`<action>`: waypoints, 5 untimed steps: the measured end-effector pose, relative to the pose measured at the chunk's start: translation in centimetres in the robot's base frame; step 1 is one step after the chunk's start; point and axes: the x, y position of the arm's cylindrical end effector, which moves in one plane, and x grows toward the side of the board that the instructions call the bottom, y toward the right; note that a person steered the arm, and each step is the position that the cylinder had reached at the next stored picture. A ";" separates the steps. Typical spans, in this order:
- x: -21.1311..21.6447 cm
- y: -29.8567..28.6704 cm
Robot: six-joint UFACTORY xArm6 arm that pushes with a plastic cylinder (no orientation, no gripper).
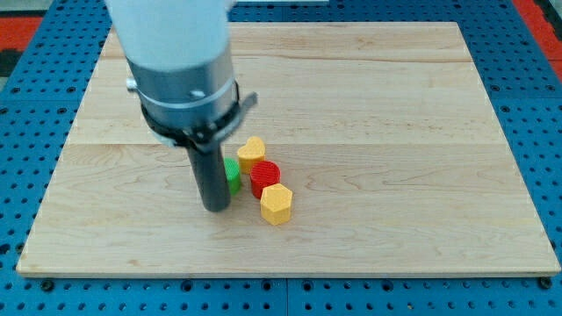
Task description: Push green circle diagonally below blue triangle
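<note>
A green block [233, 174] shows only as a sliver at the right side of my rod, so its shape cannot be made out. My tip [216, 207] rests on the board just left of and touching or nearly touching that green block. A yellow heart block [252, 151] lies just above and right of the green one. A red block [264, 177] sits to the green block's right, and a yellow hexagon block [276, 204] lies below the red one. No blue triangle shows; the arm hides part of the board.
The wooden board [395, 132] lies on a blue perforated table [544, 88]. The arm's wide grey and white body [176, 61] covers the upper left of the board.
</note>
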 end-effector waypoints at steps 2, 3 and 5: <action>-2.0 1.2; -6.4 -1.7; -12.8 -2.1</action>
